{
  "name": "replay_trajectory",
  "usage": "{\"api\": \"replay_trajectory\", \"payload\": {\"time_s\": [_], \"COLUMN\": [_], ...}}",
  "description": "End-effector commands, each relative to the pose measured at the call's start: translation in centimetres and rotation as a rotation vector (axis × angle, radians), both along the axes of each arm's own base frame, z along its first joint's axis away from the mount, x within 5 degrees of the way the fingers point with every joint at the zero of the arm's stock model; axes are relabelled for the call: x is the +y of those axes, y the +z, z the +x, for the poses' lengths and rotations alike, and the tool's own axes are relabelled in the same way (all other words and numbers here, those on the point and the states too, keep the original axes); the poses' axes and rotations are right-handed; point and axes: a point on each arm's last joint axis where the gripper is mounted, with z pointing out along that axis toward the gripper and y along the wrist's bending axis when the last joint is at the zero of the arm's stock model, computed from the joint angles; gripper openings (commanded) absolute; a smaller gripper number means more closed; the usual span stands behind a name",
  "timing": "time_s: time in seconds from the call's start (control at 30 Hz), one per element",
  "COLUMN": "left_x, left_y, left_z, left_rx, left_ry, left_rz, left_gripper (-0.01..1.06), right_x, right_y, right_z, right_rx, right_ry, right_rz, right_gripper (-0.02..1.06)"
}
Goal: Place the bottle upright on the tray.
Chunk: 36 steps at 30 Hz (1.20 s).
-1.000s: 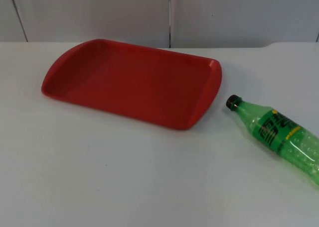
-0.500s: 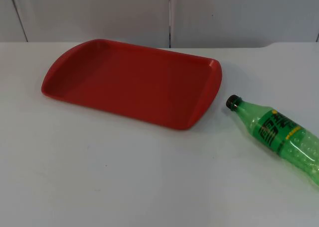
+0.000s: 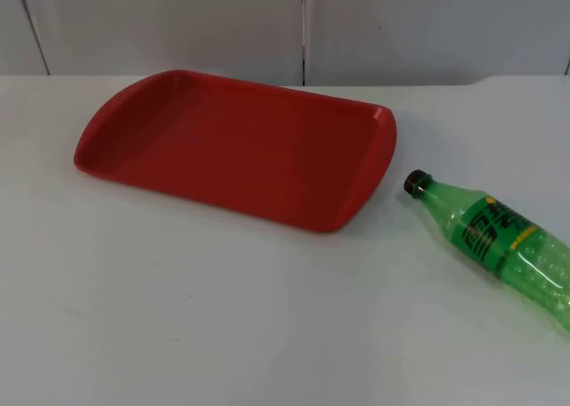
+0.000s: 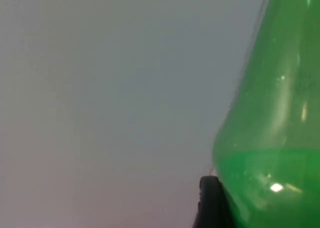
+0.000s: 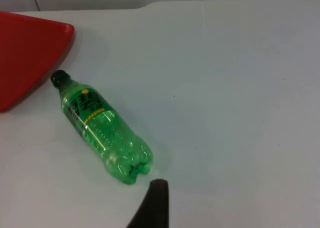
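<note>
tray (image 3: 370, 170): red, shallow, rounded corners, flat on the table (image 3: 223, 317) near the grey wall (image 3: 178, 23); its whole floor shows bare red.
tray contents: bottle not on it yet.
bottle (image 3: 494, 237): green clear plastic, lying on its side on the table, just beside the tray's short end, apart from it, not touching.
bottle cap (image 3: 413, 182): dark, points at the tray; base points away from the tray.
bottle label (image 3: 490, 228): green and black with a yellow edge, faces up.
right hand (image 5: 152, 205): away from the tray, past the bottle's base end, well above the table, not touching; bottle (image 5: 100, 130) lies between this hand and the tray corner (image 5: 25, 53).
right hand state: spread or pressed together, cannot tell.
left hand (image 4: 212, 203): right against a green clear plastic surface (image 4: 270, 138) seen very close, plain grey behind.
left hand state: cannot tell; cannot tell either whether it pinches that green surface; that surface is another bottle, not the bottle beside the tray.
</note>
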Motion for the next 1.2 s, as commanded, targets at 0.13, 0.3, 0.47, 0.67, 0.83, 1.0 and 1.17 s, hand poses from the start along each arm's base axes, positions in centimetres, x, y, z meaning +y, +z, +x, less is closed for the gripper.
{"api": "replay_trajectory", "payload": {"time_s": [0.13,0.3,0.47,0.67,0.83,1.0,1.17], "left_x": [1.5,0.4,0.2,0.1,0.8,0.5,-0.3], "left_y": [-2.0,-2.2,-3.1,-5.8,-8.2,-11.1,-13.6], "left_z": [1.8,2.8,3.7,6.0,7.9,9.7,11.1], "left_rx": [0.068,-0.006,-0.027,-0.042,-0.073,-0.136,-0.264], "left_ry": [0.212,0.195,0.173,0.149,0.139,0.086,0.016], "left_rz": [-0.05,-0.07,-0.046,-0.036,0.015,0.048,0.026], "left_gripper": [0.0,0.0,0.0,0.0,0.0,0.0,0.0], "right_x": [0.0,0.0,0.0,0.0,0.0,0.0,0.0], "right_y": [0.0,0.0,0.0,0.0,0.0,0.0,0.0], "right_z": [0.0,0.0,0.0,0.0,0.0,0.0,0.0], "right_rx": [-0.008,-0.01,-0.01,-0.01,-0.01,-0.01,-0.01], "right_ry": [-0.005,-0.005,-0.005,-0.005,-0.005,-0.005,-0.005], "right_rz": [0.002,0.002,0.002,0.002,0.002,0.002,0.002], "right_gripper": [0.82,0.82,0.82,0.82,0.82,0.82,0.82]}}
